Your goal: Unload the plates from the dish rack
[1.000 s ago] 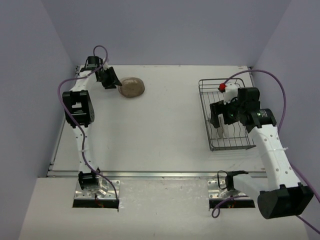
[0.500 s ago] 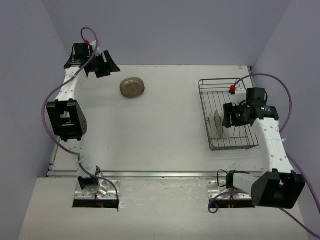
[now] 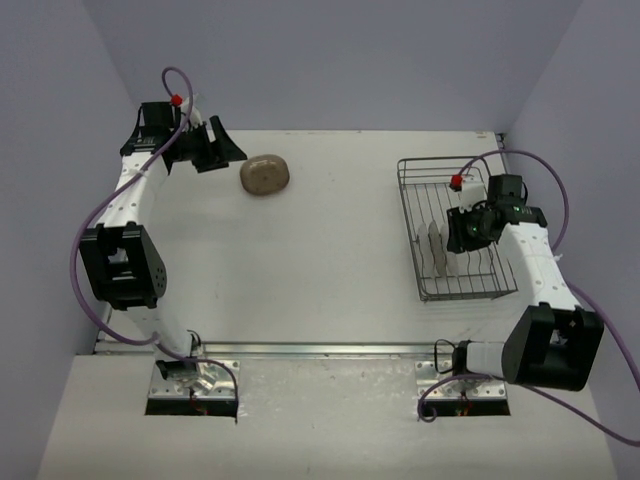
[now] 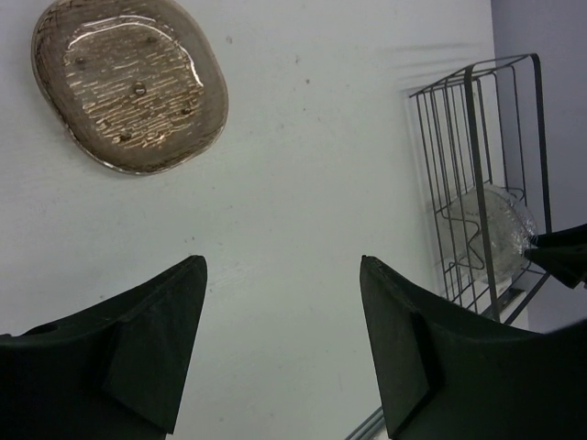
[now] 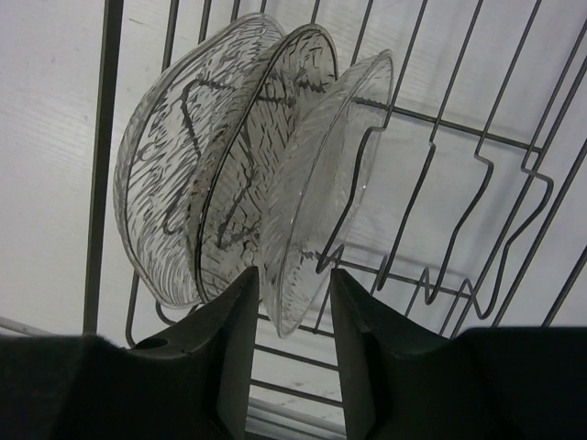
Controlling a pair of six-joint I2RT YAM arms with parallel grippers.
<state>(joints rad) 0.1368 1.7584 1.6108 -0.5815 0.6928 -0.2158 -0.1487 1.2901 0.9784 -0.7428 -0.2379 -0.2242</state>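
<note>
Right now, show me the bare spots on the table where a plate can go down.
Widest bare patch: the table between the tan plate and the rack, from far edge down to near edge. Crowded: the rack, with clear plates upright and the right claw at them; the far-left corner, where the left claw hangs.

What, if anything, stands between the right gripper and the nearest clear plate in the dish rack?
Nothing visible: the right gripper straddles the nearest clear plate at its lower rim; two other plates stand behind it.
</note>
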